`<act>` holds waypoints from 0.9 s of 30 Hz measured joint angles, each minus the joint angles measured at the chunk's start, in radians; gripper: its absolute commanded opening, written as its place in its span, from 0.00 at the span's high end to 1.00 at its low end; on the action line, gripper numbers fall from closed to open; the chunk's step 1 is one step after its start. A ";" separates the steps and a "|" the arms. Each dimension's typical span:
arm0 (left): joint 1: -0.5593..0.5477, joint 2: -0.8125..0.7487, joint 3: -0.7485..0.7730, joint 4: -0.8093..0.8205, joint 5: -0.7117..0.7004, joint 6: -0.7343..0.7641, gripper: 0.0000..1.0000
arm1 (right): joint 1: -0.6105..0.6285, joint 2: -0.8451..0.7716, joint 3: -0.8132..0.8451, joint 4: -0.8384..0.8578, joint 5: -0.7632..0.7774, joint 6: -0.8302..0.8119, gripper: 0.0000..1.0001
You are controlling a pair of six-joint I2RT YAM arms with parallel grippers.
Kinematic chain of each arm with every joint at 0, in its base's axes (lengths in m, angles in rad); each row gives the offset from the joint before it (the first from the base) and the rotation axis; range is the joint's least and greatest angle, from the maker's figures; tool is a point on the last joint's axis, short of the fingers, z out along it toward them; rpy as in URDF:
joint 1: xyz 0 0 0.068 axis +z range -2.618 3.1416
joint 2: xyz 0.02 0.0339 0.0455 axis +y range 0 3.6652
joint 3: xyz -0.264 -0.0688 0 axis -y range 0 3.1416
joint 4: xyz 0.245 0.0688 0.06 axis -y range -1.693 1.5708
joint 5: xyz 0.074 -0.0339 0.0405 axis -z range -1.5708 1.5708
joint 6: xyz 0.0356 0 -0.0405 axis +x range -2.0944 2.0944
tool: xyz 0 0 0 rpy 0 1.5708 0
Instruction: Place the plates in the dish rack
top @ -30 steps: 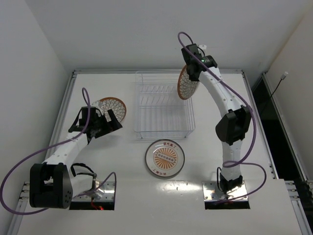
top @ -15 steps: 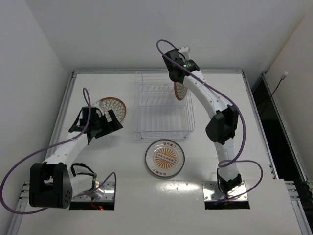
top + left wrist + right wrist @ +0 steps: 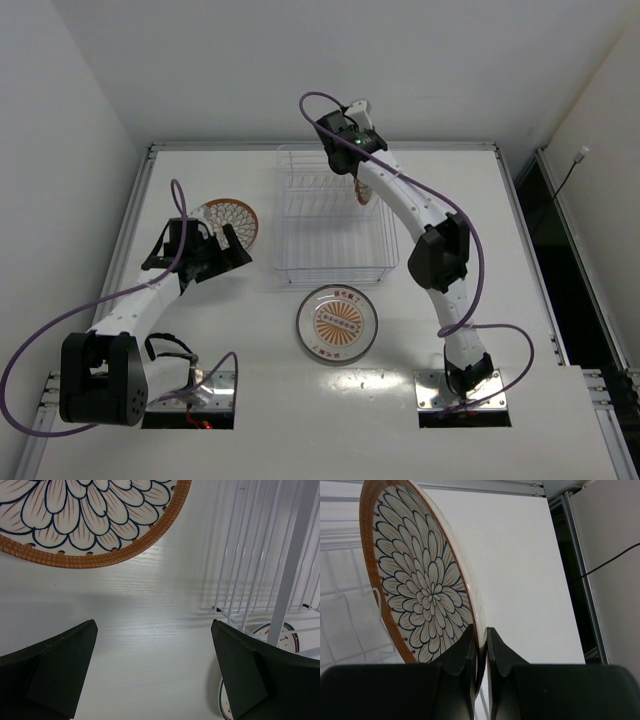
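Closest to our bases, we see the sunburst plate [image 3: 337, 322] lying flat on the table [image 3: 250, 310], just in front of the dish rack [image 3: 330, 270] and apart from its near edge. A little farther out on the left, our left gripper [image 3: 230, 245] hangs low over the tabletop with its fingers spread wide and nothing between them. In its wrist view, bare table fills the gap. The flat brown-rimmed plate [image 3: 232, 219] lies just beyond those fingertips, face up on the table, to the left of the dish rack and apart from its wires. The rack stands in the middle of the table, its near left corner showing at the right of the left wrist view. Farthest out, our right gripper [image 3: 357, 172] reaches over the far right part of the rack, its fingers drawn narrow and pinched on the rim of the held brown-rimmed plate [image 3: 420, 585]. That plate stands on edge, slightly tilted, with rack wires showing behind its lower part. We cannot tell whether it touches the tines.
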 measured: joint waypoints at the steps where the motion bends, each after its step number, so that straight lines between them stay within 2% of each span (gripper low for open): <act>1: 0.000 0.000 0.000 0.000 0.000 0.000 0.03 | 0.004 0.005 0.000 0.004 0.006 -0.002 0.99; 14: 0.000 0.007 0.000 0.000 0.000 0.000 0.03 | 0.097 0.060 -0.023 0.029 0.101 -0.004 0.95; 25: 0.000 0.007 0.000 0.000 0.000 0.000 0.03 | 0.087 0.043 -0.103 0.026 0.002 0.064 0.92; 27: 0.000 0.007 0.000 0.000 0.000 0.000 0.03 | 0.084 0.038 -0.103 0.024 -0.020 0.070 0.76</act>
